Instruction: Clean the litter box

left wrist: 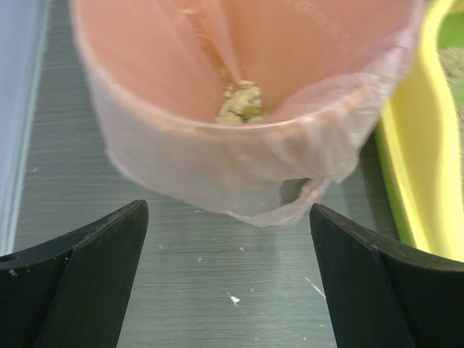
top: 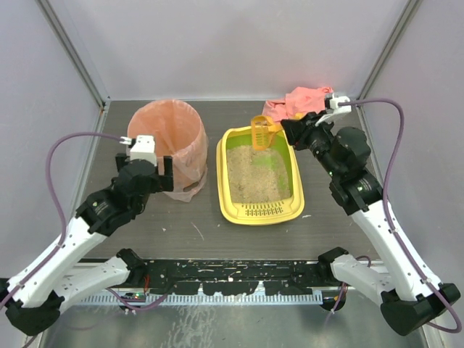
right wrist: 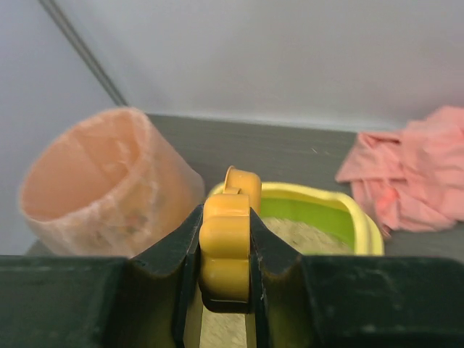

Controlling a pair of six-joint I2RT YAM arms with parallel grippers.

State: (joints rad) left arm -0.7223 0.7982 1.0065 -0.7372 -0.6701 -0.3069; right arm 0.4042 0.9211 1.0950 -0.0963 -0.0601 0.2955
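Heads up on the scoop phase, a few risks.

Right gripper (top: 285,130) is clamped hard on the handle of the orange scoop (right wrist: 225,246). The jaws are nearly closed, with the handle pinched between them. The scoop blade sits over the far end of the litter box (top: 222,181), well above the sand; I can't tell whether it's loaded.

Left gripper (left wrist: 228,217) is wide open and holding nothing. Its jaws are spread just short of the near wall of the pink-bagged bin (top: 190,156). The bin already has a clump (left wrist: 239,105) at the bottom.

The litter box is mid-table, just right of the bin, with the grate end toward you. The two are close but look apart.

What can bite you:
- The grip is on the handle near the blade, with the handle's end sticking out behind the jaws. Digging resistance could twist the scoop in the jaws.
- Carrying over the box wall and bin rim, any tilt dumps litter on the table (top: 167,225). Specks (left wrist: 233,298) are lying there already.
- The bin looks light and nothing is bracing it. A scoop knock on the rim could tip or slide it.
- The bag edge hangs loose on the near side and could snag.
- Pushing sand sideways may slide the box.
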